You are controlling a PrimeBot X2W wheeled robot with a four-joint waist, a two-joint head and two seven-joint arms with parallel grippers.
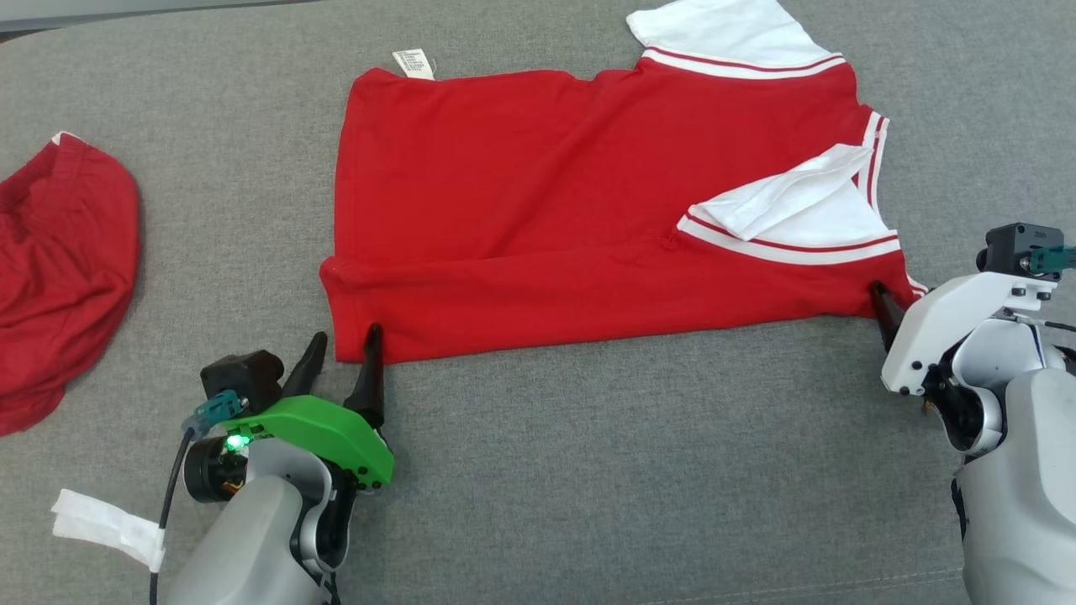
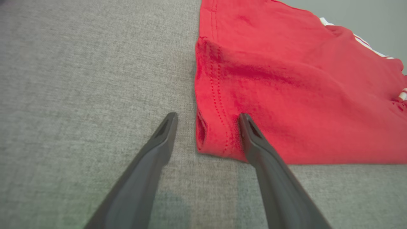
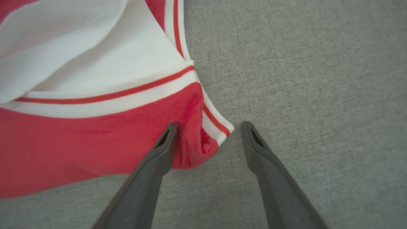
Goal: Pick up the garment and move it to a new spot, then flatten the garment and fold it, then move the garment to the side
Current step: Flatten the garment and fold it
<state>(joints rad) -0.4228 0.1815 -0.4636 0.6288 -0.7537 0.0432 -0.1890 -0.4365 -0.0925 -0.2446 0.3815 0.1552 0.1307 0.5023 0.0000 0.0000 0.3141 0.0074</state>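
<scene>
A red garment [image 1: 572, 210] with white, red-striped sleeves lies spread on the grey cloth surface, its near edge folded over. My left gripper [image 1: 346, 334] is open at the garment's near left corner. In the left wrist view the hem corner [image 2: 213, 140] sits between the spread fingers of the left gripper [image 2: 208, 115], one finger over the red fabric, the other over bare grey cloth. My right gripper [image 1: 887, 307] is open at the near right corner. In the right wrist view that red and white-trimmed corner [image 3: 210, 133] lies between the fingers of the right gripper [image 3: 209, 124].
A second red cloth [image 1: 59, 269] lies crumpled at the far left. A strip of white tape [image 1: 105, 525] hangs by my left forearm. A white label [image 1: 414, 63] sticks out at the garment's far left corner. Bare grey surface [image 1: 630, 470] stretches along the near side.
</scene>
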